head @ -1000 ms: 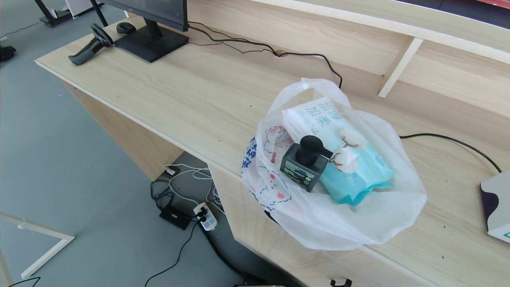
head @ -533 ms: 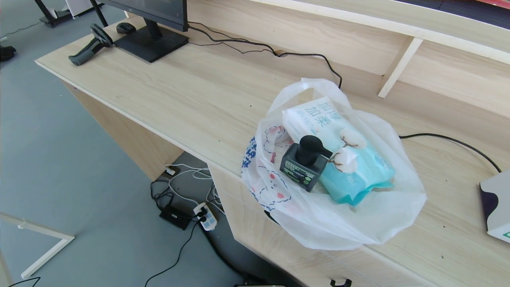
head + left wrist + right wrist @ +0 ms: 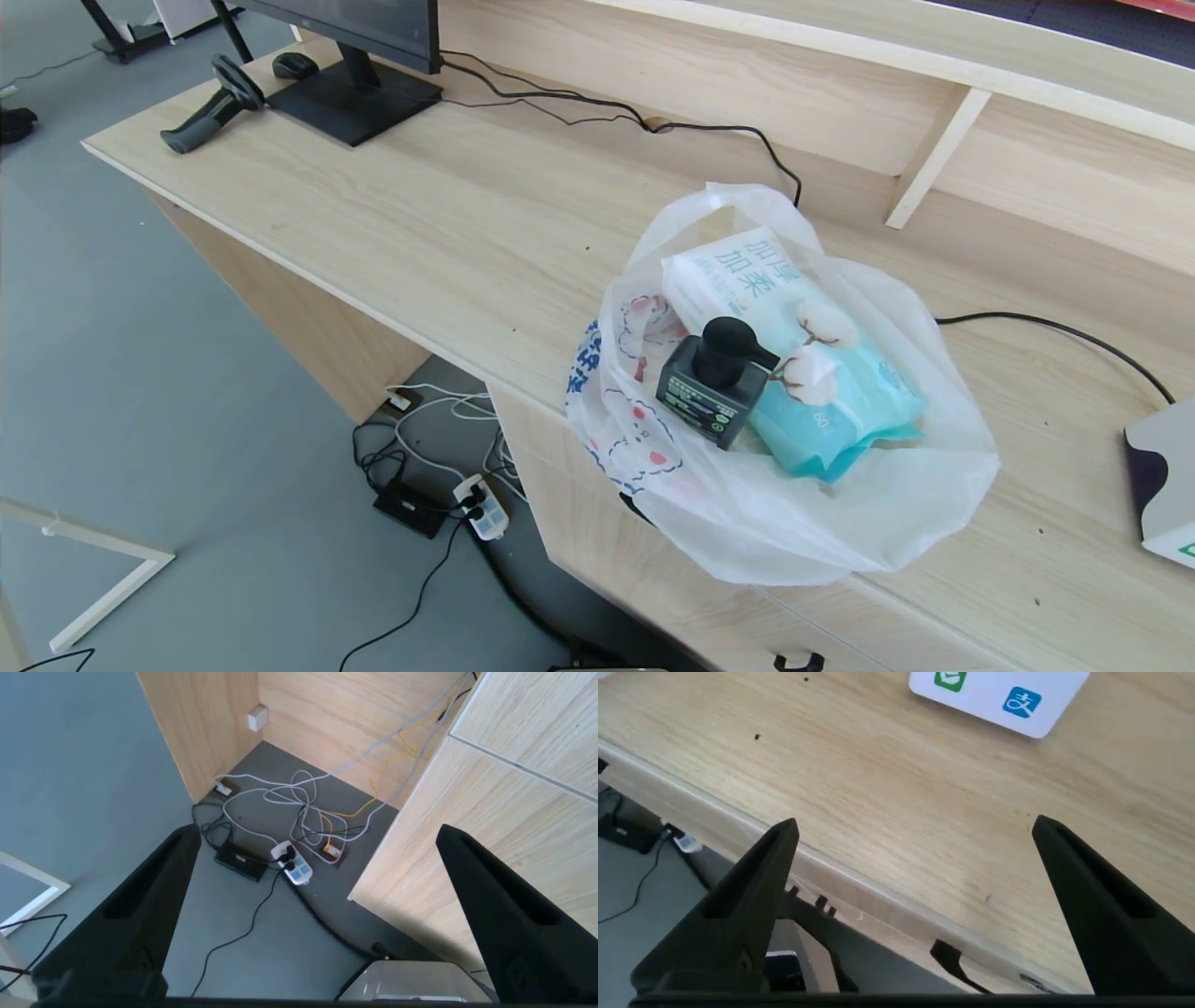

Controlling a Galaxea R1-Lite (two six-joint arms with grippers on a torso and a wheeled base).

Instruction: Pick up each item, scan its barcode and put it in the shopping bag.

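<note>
A translucent white shopping bag (image 3: 868,523) stands on the wooden counter (image 3: 439,233) near its front edge. Inside it lie a teal and white pack of cotton tissues (image 3: 803,364) and a dark pump bottle (image 3: 714,383), side by side. A black handheld barcode scanner (image 3: 210,112) lies at the counter's far left corner. My left gripper (image 3: 318,905) hangs open over the floor below the counter. My right gripper (image 3: 915,887) is open above the counter's front edge, beside a white device (image 3: 999,700).
A monitor on its stand (image 3: 359,89) and a mouse (image 3: 295,64) sit at the back left. Black cables (image 3: 653,121) cross the counter. A white and dark device (image 3: 1162,485) lies at the right edge. A power strip (image 3: 481,509) and wires lie on the floor.
</note>
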